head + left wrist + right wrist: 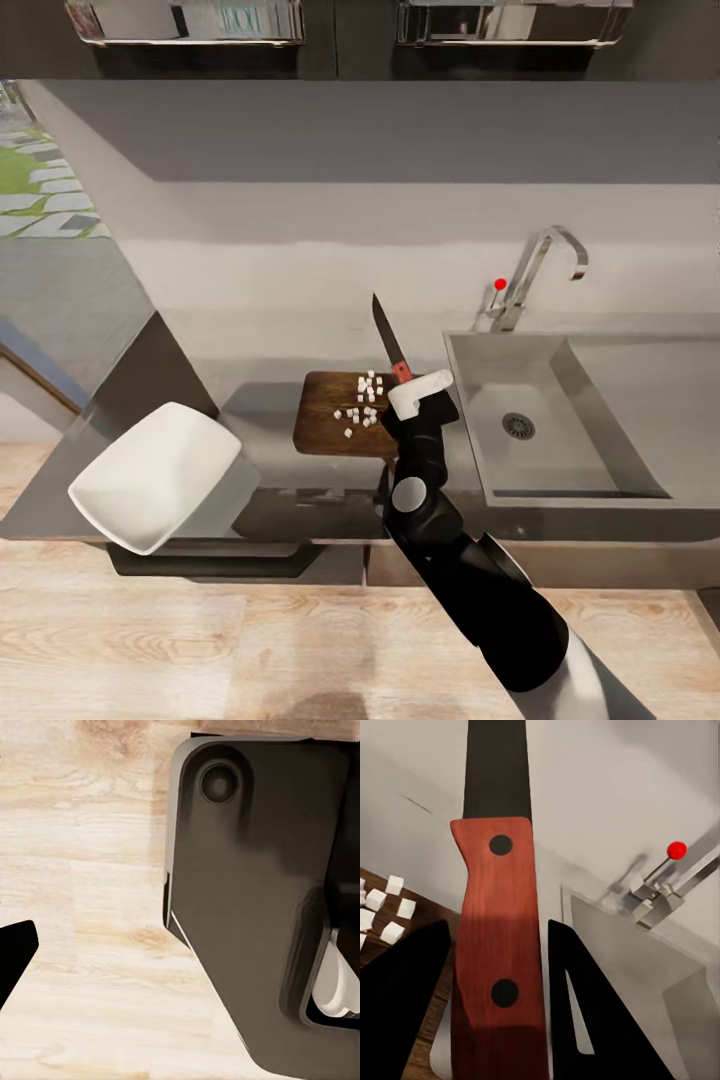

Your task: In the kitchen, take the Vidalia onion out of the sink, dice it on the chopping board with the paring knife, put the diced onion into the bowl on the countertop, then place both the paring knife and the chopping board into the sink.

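Observation:
The dark brown chopping board (330, 425) lies on the grey countertop (255, 410), just left of the sink (590, 470). Several small white cubes of diced onion (366, 398) sit on the board's right half and also appear as cubes (386, 911) in the right wrist view. My right gripper (412, 392) hovers over the board's right end, shut on the reddish-brown handle of the paring knife (499, 945). The knife's dark blade (384, 330) points up and away toward the wall. The white bowl (155, 488) rests at the countertop's front left corner. One dark fingertip (13, 951) of my left gripper hangs over the wooden floor.
The sink's basin has a round drain (518, 426), with the chrome tap (535, 265) and its red knob (500, 284) behind it. Wall cabinets hang above. In the left wrist view the robot's dark base (255, 907) stands close by on the floor.

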`<state>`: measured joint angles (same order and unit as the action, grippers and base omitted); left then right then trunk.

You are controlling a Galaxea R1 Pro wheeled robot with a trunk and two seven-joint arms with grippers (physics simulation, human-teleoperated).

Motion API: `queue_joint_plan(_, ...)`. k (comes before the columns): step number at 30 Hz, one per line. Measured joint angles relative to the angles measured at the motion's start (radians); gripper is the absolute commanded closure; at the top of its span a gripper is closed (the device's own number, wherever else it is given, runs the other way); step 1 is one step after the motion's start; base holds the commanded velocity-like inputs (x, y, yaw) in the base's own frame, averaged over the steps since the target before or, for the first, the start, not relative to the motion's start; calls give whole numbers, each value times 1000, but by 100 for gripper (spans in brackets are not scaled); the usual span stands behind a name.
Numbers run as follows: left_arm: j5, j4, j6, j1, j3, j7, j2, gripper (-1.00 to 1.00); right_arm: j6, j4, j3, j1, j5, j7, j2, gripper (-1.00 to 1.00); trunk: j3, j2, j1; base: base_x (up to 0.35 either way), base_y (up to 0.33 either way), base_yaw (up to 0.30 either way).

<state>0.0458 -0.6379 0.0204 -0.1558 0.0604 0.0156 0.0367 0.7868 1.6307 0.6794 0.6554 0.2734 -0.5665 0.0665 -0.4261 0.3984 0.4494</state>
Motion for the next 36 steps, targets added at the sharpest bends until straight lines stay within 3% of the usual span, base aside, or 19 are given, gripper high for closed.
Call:
queue_joint_plan(4, 0, 4, 0, 0, 0, 0, 0, -100, -2, 0, -12, 0, -6, 1, 0, 100, 6, 0, 0, 0, 0, -1)
queue_joint_plan(10, 0, 6, 0, 0, 0, 0, -1, -100, -7, 0, -82, 0, -116, -1, -2, 100, 16, 0, 0, 0, 0, -48)
queue_joint_plan(16, 0, 6, 0, 0, 0, 1, -1, -100, -51, 0, -124, 0, -135, -1, -2, 100, 26, 0, 0, 0, -39, -62)
queue_joint_plan(20, 0, 9, 0, 0, 0, 0, -3, -100, -52, -1, -148, 0, -248, 2, -4, 100, 32, 0, 0, 0, -204, -63)
queue_joint_plan(23, 0, 18, 0, 0, 0, 0, -3, -100, -51, -1, -180, 0, -290, 5, -6, 100, 37, 0, 0, 0, -216, -63)
queue_joint_plan(32, 0, 21, 0, 0, 0, 0, -2, -100, -49, -5, -189, 0, -304, 8, -3, 100, 51, 0, 0, 0, -170, -34)
queue_joint_plan(34, 0, 21, 0, 0, 0, 0, -2, -100, -48, -8, -189, 0, -328, 9, -4, 100, 54, 0, 0, 2, -168, -1)
queue_joint_plan(36, 0, 21, 0, 0, 0, 0, -1, -100, -44, -12, -188, 0, -390, 10, -7, 100, 58, 0, 0, 44, -150, 0)
